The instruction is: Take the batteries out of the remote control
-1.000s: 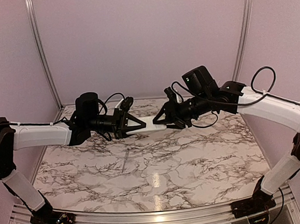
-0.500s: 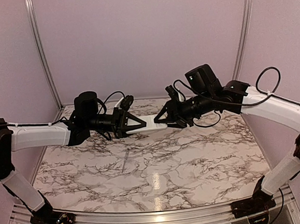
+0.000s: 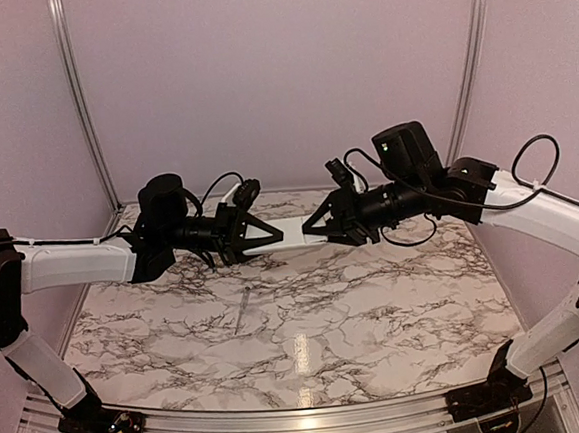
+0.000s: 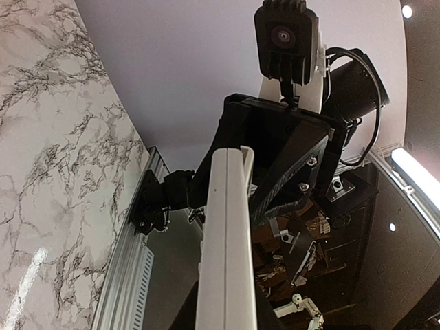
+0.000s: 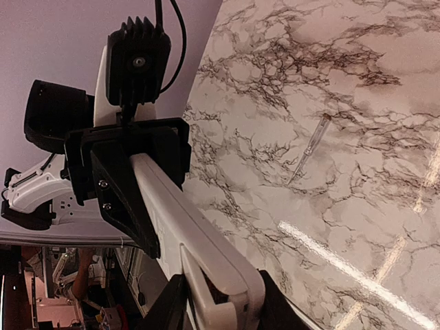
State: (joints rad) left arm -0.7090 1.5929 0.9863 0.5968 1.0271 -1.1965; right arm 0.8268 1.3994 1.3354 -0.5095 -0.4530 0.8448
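The remote control [image 3: 289,235] is a slim white bar held level in the air between both grippers, above the back of the marble table [image 3: 378,320]. My left gripper [image 3: 269,240] is shut on its left end and my right gripper [image 3: 314,230] on its right end. In the left wrist view the remote [image 4: 227,227] runs up from my left gripper [image 4: 227,320] to the right gripper [image 4: 275,137]. In the right wrist view the remote [image 5: 185,227] has a white flap [image 5: 196,292] standing slightly off its near end, with a dark gap, between my right gripper's fingers [image 5: 220,313]. The batteries are hidden.
A long thin grey rod [image 3: 244,310] lies on the table left of the middle, below the held remote; it also shows in the right wrist view [image 5: 309,146]. Pale walls with metal posts [image 3: 81,113] close the back and sides.
The right arm has risen and drawn to the right, and the left arm has drawn slightly left. More of the remote shows between the two grippers, and it sits a little higher.
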